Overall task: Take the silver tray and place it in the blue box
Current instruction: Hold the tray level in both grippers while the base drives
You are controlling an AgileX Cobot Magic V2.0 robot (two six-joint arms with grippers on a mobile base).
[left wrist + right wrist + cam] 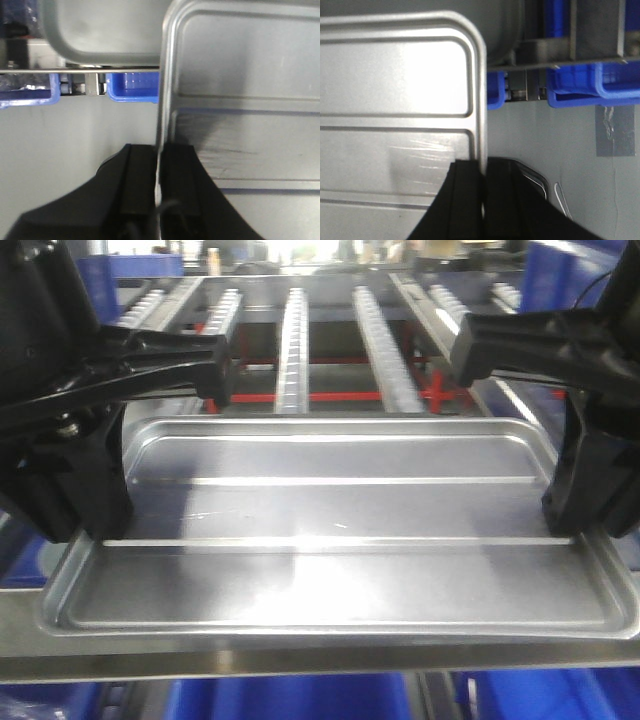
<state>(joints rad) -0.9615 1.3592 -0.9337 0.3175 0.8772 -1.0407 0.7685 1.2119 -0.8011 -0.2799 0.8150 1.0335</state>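
Observation:
The silver tray [340, 510] is large and shallow, with a raised rim and two long ridges, and fills the middle of the front view. My left gripper [100, 532] is shut on its left rim and my right gripper [575, 528] is shut on its right rim. In the left wrist view the black jaws [160, 155] pinch the thin rim of the tray [250, 100], with grey floor below. In the right wrist view the jaws [482, 167] pinch the rim of the tray [395, 100] the same way. A blue box [132, 87] sits under a rack beyond the tray, and another blue box [590, 85] shows on the right side.
A roller-conveyor rack [300, 340] with red bars stands behind the tray. A second silver tray [100, 30] lies on the rack above the blue boxes. Blue bins [290, 698] show below the front metal rail [200, 650].

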